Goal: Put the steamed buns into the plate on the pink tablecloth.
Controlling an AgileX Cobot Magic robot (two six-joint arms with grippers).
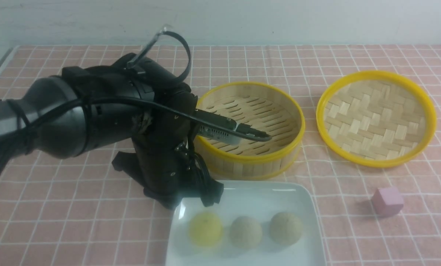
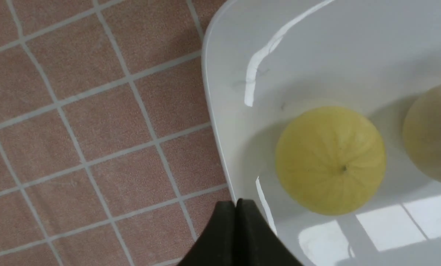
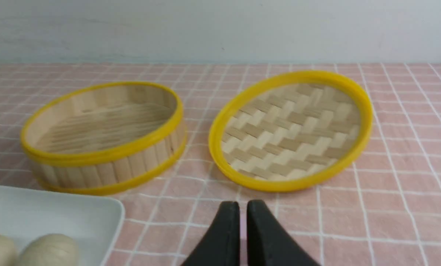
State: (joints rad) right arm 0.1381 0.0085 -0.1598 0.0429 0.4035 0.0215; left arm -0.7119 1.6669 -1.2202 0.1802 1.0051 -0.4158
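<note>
Three steamed buns lie in a row in the white plate (image 1: 253, 197) on the pink tablecloth (image 1: 76, 221): a pale yellow one (image 1: 205, 228) and two beige ones (image 1: 245, 232) (image 1: 286, 228). My left gripper (image 1: 180, 201) points down at the plate's far left corner. In the left wrist view the gripper (image 2: 236, 204) is shut and empty over the plate's rim (image 2: 215, 122), just beside the yellow bun (image 2: 330, 159). My right gripper (image 3: 243, 207) does not show in the front view. Its fingers are nearly together and hold nothing, high over the cloth, with two buns (image 3: 47, 249) off to one side.
The empty round bamboo steamer basket (image 1: 248, 125) stands just behind the plate. Its woven yellow-rimmed lid (image 1: 375, 118) lies to the right. A small pink cube (image 1: 387, 200) sits on the cloth right of the plate. The left arm's body looms over the left of the table.
</note>
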